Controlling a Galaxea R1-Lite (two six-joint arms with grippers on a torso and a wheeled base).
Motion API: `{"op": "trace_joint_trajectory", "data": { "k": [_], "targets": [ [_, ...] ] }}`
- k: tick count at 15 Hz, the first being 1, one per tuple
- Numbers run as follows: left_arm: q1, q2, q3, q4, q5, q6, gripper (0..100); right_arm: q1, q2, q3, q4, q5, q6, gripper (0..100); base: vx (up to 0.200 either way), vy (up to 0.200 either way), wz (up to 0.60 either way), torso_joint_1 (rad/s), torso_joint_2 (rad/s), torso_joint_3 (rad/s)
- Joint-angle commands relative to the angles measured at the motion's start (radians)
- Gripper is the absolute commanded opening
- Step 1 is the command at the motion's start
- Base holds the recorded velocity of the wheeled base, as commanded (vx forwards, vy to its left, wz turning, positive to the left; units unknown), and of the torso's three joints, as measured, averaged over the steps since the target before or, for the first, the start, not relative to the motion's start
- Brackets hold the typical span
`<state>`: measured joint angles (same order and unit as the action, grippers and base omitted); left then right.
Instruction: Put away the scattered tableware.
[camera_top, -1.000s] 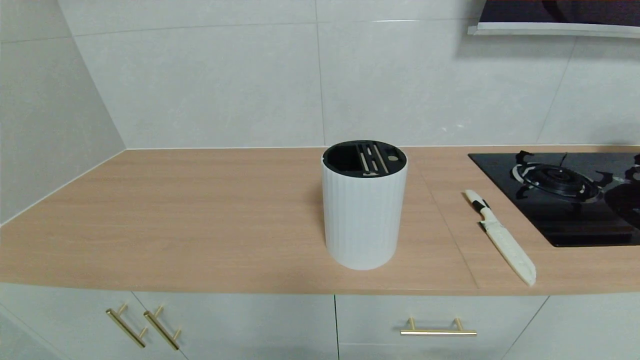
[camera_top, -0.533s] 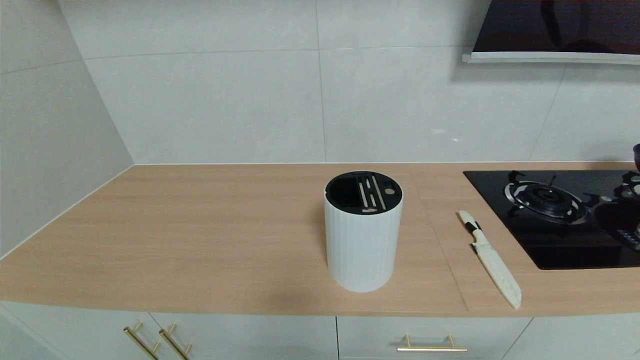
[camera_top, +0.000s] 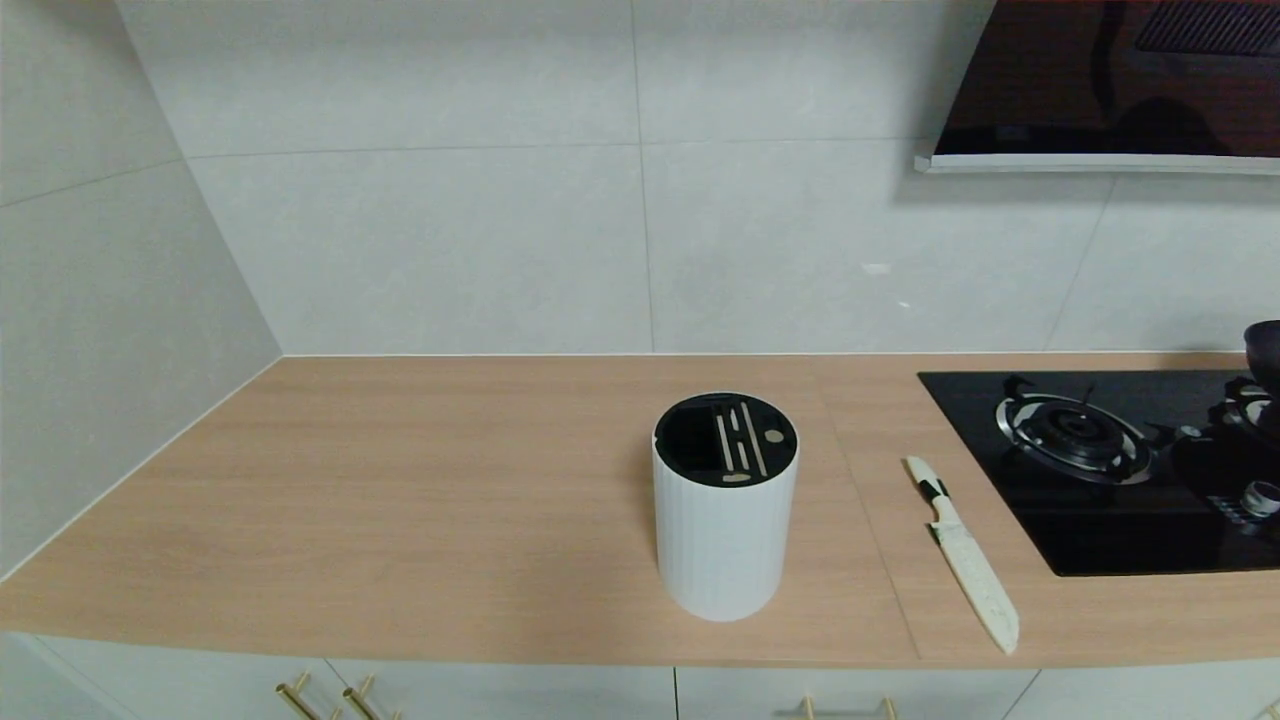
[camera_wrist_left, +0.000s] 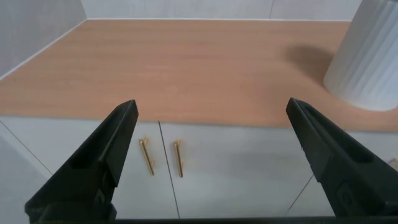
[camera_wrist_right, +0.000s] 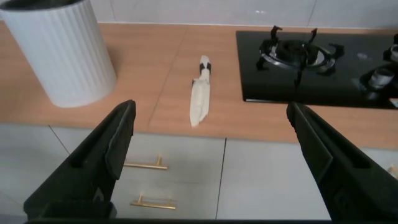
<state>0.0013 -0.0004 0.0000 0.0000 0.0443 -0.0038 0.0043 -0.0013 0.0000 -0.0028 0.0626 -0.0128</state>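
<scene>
Head view: the knife (camera_top: 962, 553) lies flat on the counter (camera_top: 400, 480), between the white holder (camera_top: 725, 530) and the stove (camera_top: 1100, 490), touching neither. Left gripper (camera_wrist_left: 210, 109) and right gripper (camera_wrist_right: 210, 107): jaws spread wide, positioned off the counter's front edge.

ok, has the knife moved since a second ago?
No. The knife keeps its spot between the white holder and the hob; the whole head view shifted, so the camera moved, not it.
</scene>
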Motion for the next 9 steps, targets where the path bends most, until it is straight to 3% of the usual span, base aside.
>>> {"op": "trace_joint_trajectory", "data": {
  "k": [1,3,6,8,9],
  "targets": [
    [0.000,0.000,0.000,0.000,0.000,-0.001,100,0.000,0.001,0.000,0.000,0.000,-0.001,100,0.000,0.000,0.00,0.193,-0.39,-0.207],
    [0.000,0.000,0.000,0.000,0.000,-0.001,100,0.000,0.001,0.000,0.000,0.000,-0.001,100,0.000,0.000,0.00,0.146,-0.32,-0.159],
    [0.000,0.000,0.000,0.000,0.000,-0.001,100,0.000,0.001,0.000,0.000,0.000,-0.001,100,0.000,0.000,0.00,0.012,-0.02,-0.011],
    [0.000,0.000,0.000,0.000,0.000,-0.001,100,0.000,0.001,0.000,0.000,0.002,-0.001,100,0.000,0.000,-0.60,0.005,0.00,0.000],
    [0.000,0.000,0.000,0.000,0.000,-0.001,100,0.000,0.001,0.000,0.000,0.002,-0.001,100,0.000,0.000,0.00,0.000,0.00,0.000]
  ]
}}
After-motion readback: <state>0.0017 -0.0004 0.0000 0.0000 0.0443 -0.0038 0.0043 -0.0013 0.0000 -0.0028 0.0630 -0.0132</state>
